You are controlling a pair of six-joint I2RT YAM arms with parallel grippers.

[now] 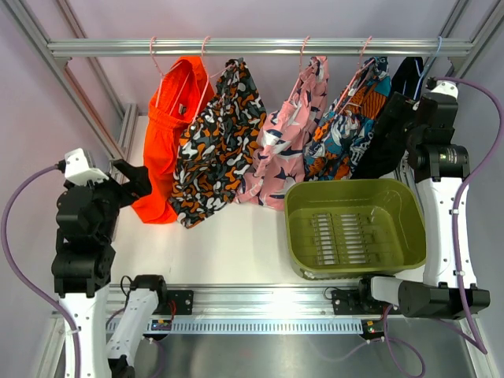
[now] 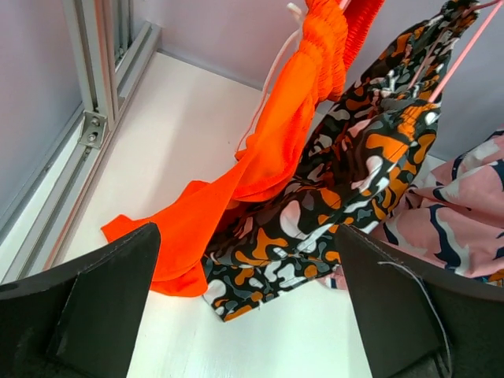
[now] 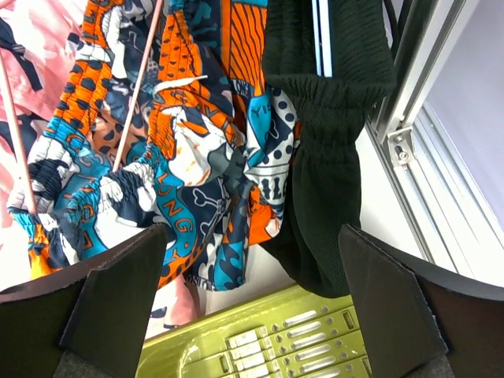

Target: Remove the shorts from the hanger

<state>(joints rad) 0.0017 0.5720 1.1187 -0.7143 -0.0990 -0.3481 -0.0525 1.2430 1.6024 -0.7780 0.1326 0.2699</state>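
Note:
Five pairs of shorts hang on pink and blue hangers from the rail (image 1: 252, 46): plain orange (image 1: 169, 134), camouflage (image 1: 216, 146), pink print (image 1: 287, 138), teal-orange print (image 1: 346, 130) and black (image 1: 387, 138). My left gripper (image 1: 134, 179) is open and empty, just left of the orange pair's hem. In the left wrist view the orange (image 2: 268, 157) and camouflage (image 2: 346, 181) pairs hang above the table ahead of the gripper (image 2: 248, 315). My right gripper (image 1: 413, 110) is open and empty beside the black pair. The right wrist view shows the gripper (image 3: 252, 307) below the black (image 3: 331, 157) and teal (image 3: 197, 157) pairs.
An olive-green basket (image 1: 298, 236) stands on the white table at front right, under the teal and black shorts; its rim shows in the right wrist view (image 3: 260, 315). Aluminium frame posts (image 1: 126, 126) run along the left and right sides (image 3: 409, 102).

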